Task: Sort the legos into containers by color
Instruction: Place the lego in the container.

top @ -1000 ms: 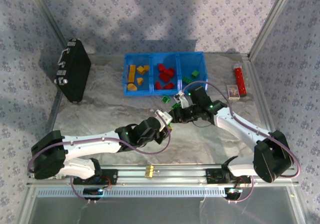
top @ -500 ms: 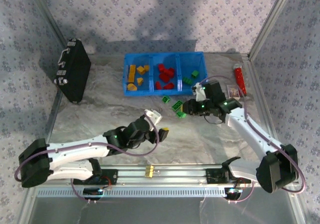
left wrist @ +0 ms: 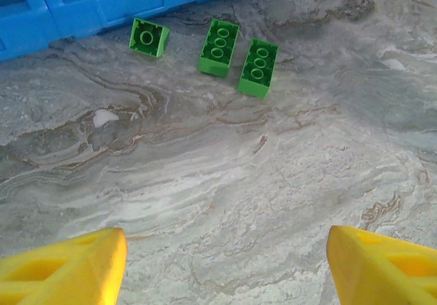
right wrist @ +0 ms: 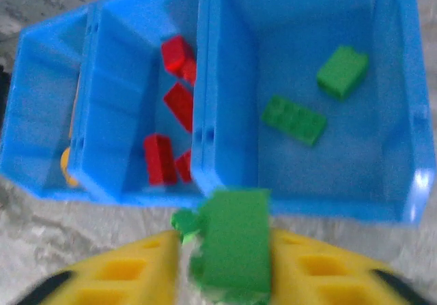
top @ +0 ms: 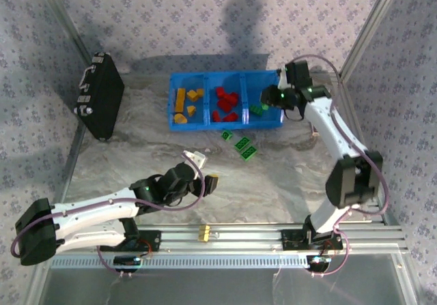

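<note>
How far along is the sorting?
Done: yellows and reds sit in the tray's left and middle compartments, two greens in the right. In hand: the right gripper holds a green brick at that compartment. Remaining: three greens on the table; left gripper open, empty.

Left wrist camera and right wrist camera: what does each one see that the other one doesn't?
Left wrist view: three green legos lying loose on the grey table, ahead of the open left gripper. Right wrist view: the right gripper shut on a held green lego, facing the end compartment, which holds two green legos, with red legos next door. Shared: the blue tray and the table.
</note>
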`<state>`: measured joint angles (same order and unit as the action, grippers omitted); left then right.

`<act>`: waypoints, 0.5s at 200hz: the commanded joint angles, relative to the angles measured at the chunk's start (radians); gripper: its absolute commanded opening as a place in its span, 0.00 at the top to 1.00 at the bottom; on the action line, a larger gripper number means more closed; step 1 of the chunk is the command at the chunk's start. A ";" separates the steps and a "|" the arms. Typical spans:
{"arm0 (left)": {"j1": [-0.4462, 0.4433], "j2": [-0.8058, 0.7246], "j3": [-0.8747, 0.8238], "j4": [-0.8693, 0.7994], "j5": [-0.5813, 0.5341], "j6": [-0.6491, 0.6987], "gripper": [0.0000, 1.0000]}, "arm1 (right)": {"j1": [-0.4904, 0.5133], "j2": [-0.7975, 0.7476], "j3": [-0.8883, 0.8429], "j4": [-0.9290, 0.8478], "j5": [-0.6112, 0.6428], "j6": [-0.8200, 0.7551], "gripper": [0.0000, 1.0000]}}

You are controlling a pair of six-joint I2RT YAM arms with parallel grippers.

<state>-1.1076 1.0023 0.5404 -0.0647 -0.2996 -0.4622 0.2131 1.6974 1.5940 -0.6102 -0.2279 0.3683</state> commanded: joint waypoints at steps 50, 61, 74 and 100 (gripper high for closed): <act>0.000 -0.023 0.015 -0.046 0.023 -0.033 0.24 | -0.004 -0.170 -0.251 0.219 0.043 0.024 0.01; 0.002 -0.010 0.017 -0.034 0.029 -0.028 0.24 | -0.006 -0.217 -0.323 0.216 0.040 0.024 0.01; 0.003 0.019 0.030 -0.027 0.032 -0.017 0.24 | -0.006 -0.283 -0.418 0.221 0.032 0.023 0.01; 0.020 0.102 0.076 -0.004 0.062 -0.001 0.24 | -0.009 -0.403 -0.583 0.227 0.024 0.024 0.01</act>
<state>-1.1038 1.0439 0.5526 -0.1055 -0.2764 -0.4801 0.2070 1.3750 1.1240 -0.4011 -0.1898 0.3775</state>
